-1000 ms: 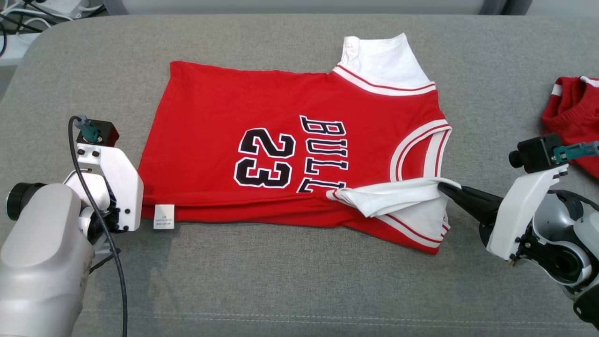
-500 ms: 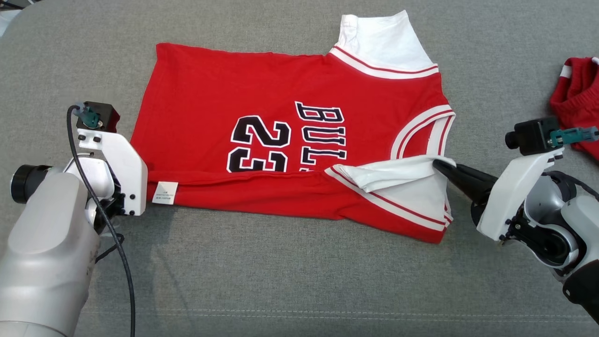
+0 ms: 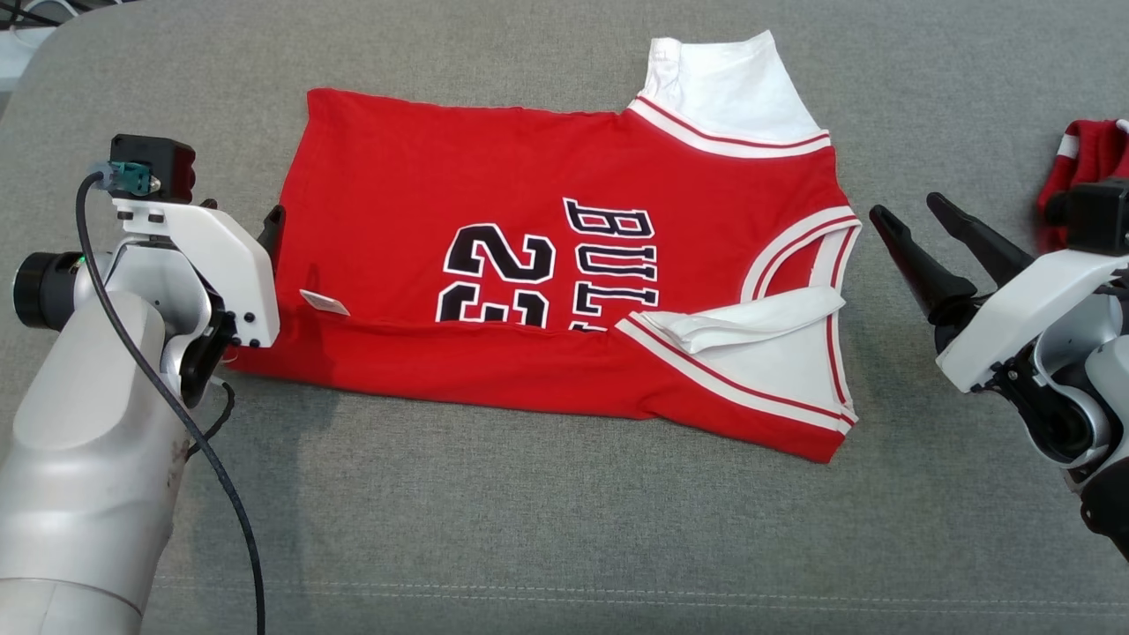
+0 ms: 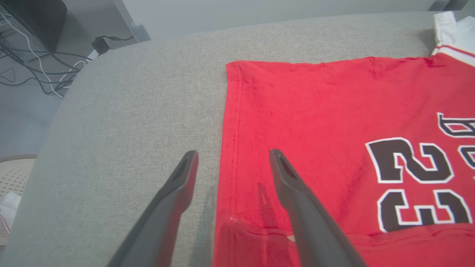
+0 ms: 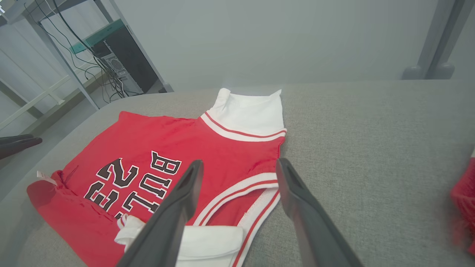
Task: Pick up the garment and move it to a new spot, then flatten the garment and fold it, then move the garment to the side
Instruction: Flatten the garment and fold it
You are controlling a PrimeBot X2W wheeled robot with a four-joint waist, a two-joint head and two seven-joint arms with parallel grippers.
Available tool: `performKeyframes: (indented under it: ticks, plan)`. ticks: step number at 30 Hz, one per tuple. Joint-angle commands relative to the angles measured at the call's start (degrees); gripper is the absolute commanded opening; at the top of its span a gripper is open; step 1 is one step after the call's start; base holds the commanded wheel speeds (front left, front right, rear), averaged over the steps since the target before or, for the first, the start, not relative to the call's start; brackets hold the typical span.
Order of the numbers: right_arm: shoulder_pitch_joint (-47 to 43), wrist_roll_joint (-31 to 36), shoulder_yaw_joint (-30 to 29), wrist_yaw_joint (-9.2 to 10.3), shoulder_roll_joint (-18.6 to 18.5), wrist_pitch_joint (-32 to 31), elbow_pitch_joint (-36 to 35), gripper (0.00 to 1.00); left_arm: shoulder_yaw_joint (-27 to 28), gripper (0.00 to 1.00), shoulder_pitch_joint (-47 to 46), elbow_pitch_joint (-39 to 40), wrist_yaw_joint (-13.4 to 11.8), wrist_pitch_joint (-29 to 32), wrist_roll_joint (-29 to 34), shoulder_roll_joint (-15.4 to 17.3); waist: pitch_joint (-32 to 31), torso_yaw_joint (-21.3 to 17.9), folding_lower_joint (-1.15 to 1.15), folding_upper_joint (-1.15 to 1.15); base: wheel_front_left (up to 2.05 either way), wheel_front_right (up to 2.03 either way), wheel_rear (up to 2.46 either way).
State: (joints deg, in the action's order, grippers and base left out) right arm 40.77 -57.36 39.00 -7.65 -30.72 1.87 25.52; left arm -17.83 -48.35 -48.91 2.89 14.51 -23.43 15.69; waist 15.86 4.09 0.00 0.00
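Red jersey [image 3: 547, 265] flat at tabletop [image 3: 564, 529] centre, 6 o'clock edge folded over, left claw [image 4: 233, 152] wide at its 9 o'clock hem, right claw [image 3: 907, 205] wide at 3 o'clock, clear of cloth, left wrist view adds floor cables [image 4: 37, 70]

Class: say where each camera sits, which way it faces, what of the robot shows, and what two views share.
Head view: on the head, facing down at the red jersey on the grey cushion; left arm, open right gripper.
Left wrist view: on that wrist, along the open left gripper, over the jersey's hem.
Right wrist view: on that wrist, along its gripper, toward the jersey's armhole.
Shared: both wrist views show the number 23.
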Motion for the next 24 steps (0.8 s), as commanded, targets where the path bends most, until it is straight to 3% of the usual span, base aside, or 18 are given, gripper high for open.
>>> performKeyframes:
  ticks: [1, 14, 24]
  plan:
    - [-1.0, 0.67, -0.03, 0.16, -0.28, 1.0, -0.62, 1.0, 1.75, 1.0, -0.37, 1.13, -0.6, -0.66, -0.3, 2.82, -0.31, 0.05, 0.0, 0.0, 0.0, 0.0, 0.0]
    - [-12.27, 1.26, 0.16, 0.16, 2.21, 6.0, -1.02, 1.0, 3.74, 1.0, 11.09, 0.23, -0.6, -12.69, -3.58, 0.69, -4.96, 0.23, 0.0, 0.0, 0.0, 0.0, 0.0]
    - [-21.59, -0.45, 0.12, 0.16, 5.59, 5.81, -1.65, 1.0, 4.93, 1.0, 17.86, 0.08, -1.17, -17.33, -6.2, -1.73, -6.21, 0.23, 0.0, 0.0, 0.0, 0.0, 0.0]
